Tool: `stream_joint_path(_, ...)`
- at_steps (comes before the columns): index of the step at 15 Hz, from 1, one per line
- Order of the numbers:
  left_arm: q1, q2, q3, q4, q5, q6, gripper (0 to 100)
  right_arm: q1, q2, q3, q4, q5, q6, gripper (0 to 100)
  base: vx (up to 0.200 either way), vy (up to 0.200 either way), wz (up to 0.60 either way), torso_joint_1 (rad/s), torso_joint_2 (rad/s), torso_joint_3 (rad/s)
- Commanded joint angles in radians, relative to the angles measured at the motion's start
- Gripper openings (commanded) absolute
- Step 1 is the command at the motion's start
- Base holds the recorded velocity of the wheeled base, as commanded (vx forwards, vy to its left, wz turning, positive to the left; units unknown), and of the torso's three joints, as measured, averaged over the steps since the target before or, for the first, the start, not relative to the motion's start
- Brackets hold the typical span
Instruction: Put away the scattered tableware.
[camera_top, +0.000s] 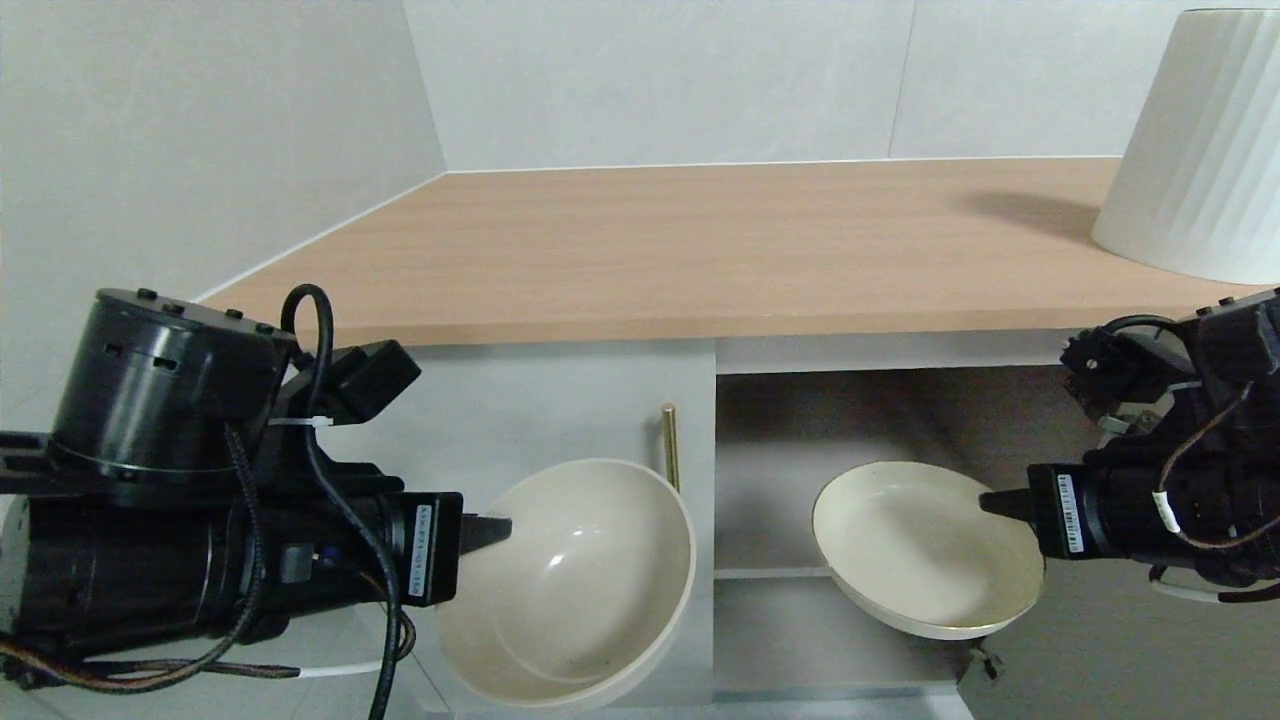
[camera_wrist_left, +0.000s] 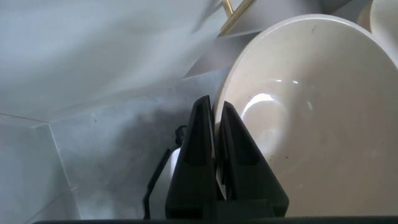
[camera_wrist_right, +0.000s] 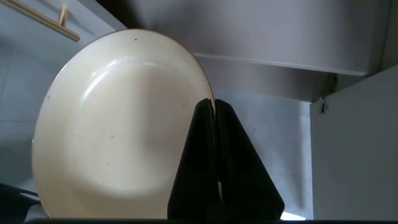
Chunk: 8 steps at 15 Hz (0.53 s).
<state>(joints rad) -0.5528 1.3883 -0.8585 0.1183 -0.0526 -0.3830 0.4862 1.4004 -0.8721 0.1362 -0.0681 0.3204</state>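
This looks like a room in a home, maybe a kitchen. A long wooden counter (camera_top: 700, 250) runs along plain pale walls (camera_top: 650, 80). A white lamp shade (camera_top: 1200, 150) sits on the counter's right end. Under the counter is a white cupboard (camera_top: 560, 400) with a gold handle (camera_top: 669, 445) and an open shelf (camera_top: 770, 573). A cream bowl (camera_top: 590, 590) and plate (camera_top: 920, 545) are there too.

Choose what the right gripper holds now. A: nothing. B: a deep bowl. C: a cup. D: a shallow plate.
D: the right gripper is shut on the rim of the shallow cream plate, while the deeper bowl is held by the left gripper.
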Motion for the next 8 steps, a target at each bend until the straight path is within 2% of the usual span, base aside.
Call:
stream_joint_path(1, -0.007, 0.014, 0.004, 0.001, -0.001, -0.001, 0, 0.002, 0.028, 0.012, 0.002, -0.001, -0.021, 0, 0.0, 0.0, 0.0, 0.0, 0.0, 0.0)
stream_joint_path(3, -0.032, 0.037, 0.01, 0.001, -0.001, -0.002, 0, 0.002, 0.091, 0.045, -0.015, -0.002, -0.075, 0, 0.0, 0.0, 0.0, 0.0, 0.0, 0.0)
stream_joint_path(8, -0.073, 0.054, 0.03, 0.001, -0.018, -0.005, 0, 0.002, 0.305, 0.062, -0.185, -0.006, 0.02, 0, 0.0, 0.0, 0.0, 0.0, 0.0, 0.0)
